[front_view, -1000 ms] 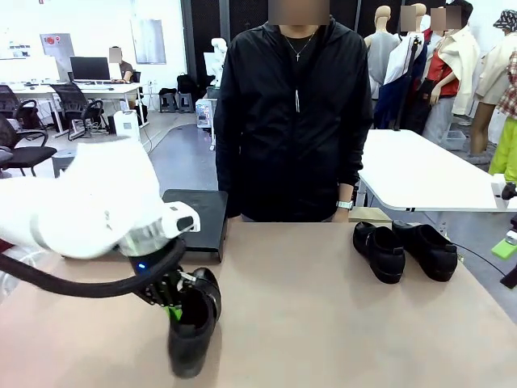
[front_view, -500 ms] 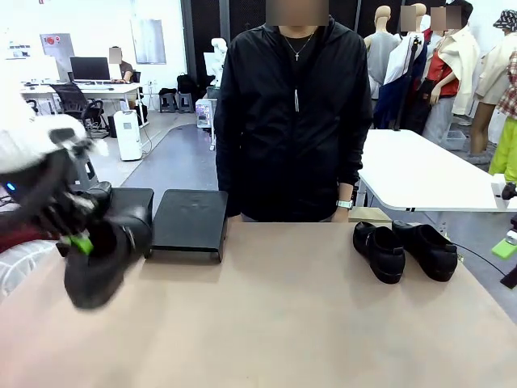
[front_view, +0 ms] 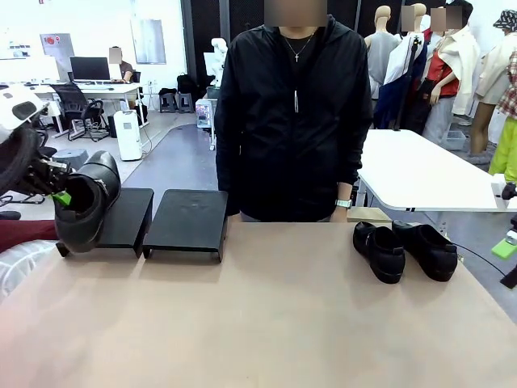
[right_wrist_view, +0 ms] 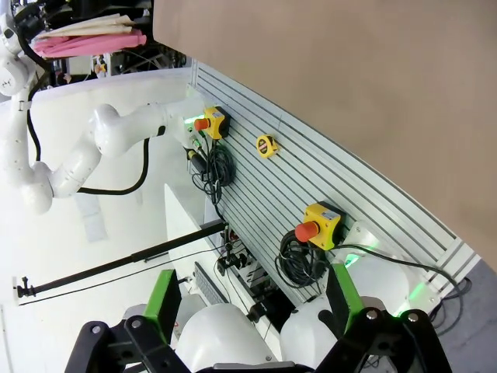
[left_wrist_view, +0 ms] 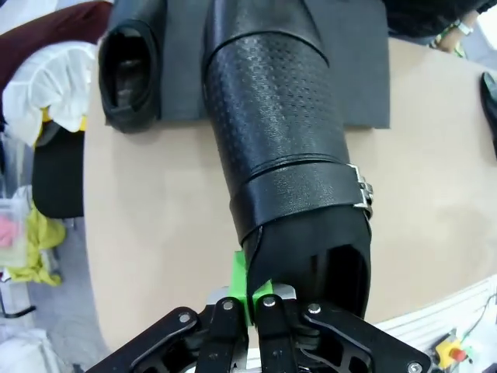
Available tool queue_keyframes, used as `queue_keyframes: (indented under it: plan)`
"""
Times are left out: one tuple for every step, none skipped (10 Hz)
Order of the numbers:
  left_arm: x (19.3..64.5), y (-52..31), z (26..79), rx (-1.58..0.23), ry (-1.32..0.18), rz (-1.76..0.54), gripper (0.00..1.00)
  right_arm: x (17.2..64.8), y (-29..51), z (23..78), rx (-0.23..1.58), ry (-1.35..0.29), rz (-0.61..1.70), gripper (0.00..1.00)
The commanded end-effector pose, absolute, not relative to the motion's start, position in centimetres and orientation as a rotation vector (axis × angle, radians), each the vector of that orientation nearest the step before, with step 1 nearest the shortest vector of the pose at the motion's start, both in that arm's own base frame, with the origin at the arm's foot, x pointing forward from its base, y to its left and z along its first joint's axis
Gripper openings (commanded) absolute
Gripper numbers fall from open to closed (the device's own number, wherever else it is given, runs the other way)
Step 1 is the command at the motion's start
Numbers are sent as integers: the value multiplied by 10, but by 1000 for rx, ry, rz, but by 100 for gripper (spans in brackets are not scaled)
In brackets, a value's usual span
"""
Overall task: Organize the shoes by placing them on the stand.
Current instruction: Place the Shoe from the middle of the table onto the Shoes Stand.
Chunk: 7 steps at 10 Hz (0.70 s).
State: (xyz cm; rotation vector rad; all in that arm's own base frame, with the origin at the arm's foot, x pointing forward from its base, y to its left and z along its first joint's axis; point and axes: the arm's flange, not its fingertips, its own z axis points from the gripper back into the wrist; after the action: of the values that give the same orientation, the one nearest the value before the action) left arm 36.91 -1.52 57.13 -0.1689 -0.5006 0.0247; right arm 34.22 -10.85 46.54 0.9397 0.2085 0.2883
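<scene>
No writing can be read in any view. A wall notice (front_view: 56,44) with a red mark, far off at the back, is too small to make out. The yellow button boxes (right_wrist_view: 324,220) carry no legible print

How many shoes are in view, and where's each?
4. The held shoe hangs in the left claw over the stand; a second shoe lies at the stand's left end, per the left wrist view; a third shoe and fourth shoe sit on the table's right side.
</scene>
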Motion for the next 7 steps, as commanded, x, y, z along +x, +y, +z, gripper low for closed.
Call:
queue_keyframes:
  plan:
    - [354,-21,583,-178,-493,13,0,342,-107,469,955,210,265,100]
    - [354,-21,583,-178,-493,13,0,342,-107,469,955,210,265,100]
    - [354,-21,583,-178,-493,13,0,342,-107,469,955,210,265,100]
    - [354,-21,583,-178,-493,13,0,342,-107,469,955,210,265,100]
    - [355,-22,579,-177,-479,1,0,342,-107,469,955,210,265,100]
    - [385,-15,580,-203,-449,23,0,342,-107,469,955,210,265,100]
    - [416,-11,574,-212,-425,21,0,342,-107,469,955,210,265,100]
